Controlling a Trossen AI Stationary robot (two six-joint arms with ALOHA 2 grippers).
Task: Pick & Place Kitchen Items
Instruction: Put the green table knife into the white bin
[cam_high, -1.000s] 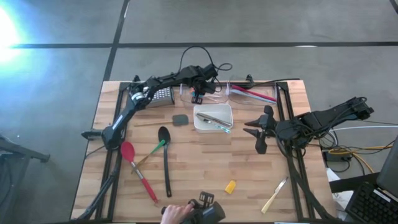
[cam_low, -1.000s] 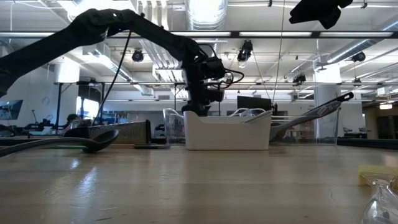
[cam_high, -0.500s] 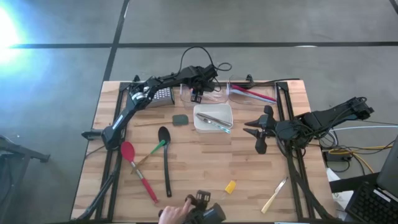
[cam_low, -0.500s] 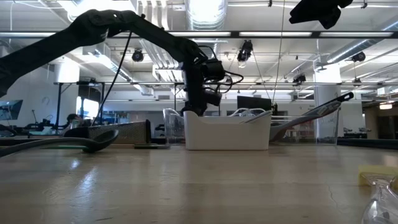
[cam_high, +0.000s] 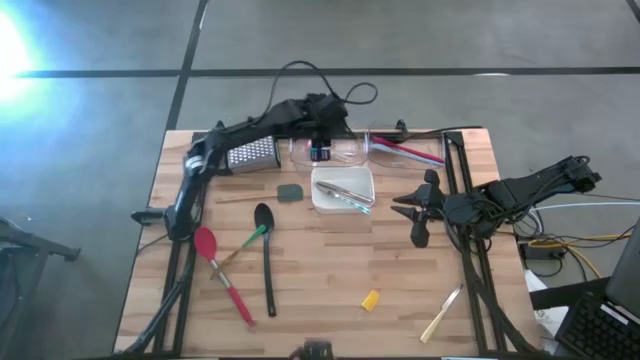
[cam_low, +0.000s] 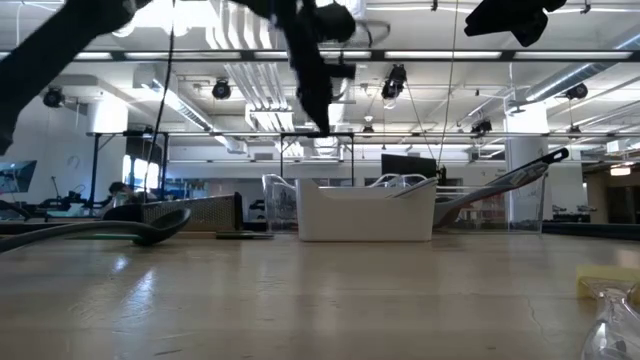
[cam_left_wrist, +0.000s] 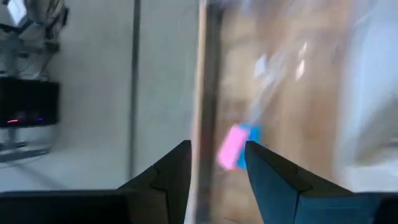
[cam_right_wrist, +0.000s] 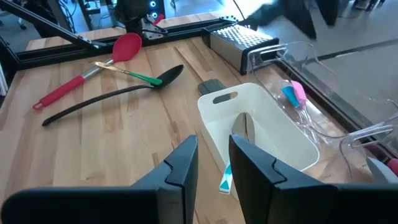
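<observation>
Left gripper (cam_high: 318, 130) is hovering open and empty above the bin (cam_high: 345, 153) at table's 12 o'clock edge; right gripper (cam_high: 412, 212) is waiting open at 3 o'clock.

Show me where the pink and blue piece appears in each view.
High view: pink and blue piece inside the clear bin, at the table's far edge.
Low view: not visible.
Left wrist view: between the fingers of the open left gripper.
Right wrist view: in the bin, beyond the white tray.
Shared landmark: the clear bin.
</observation>
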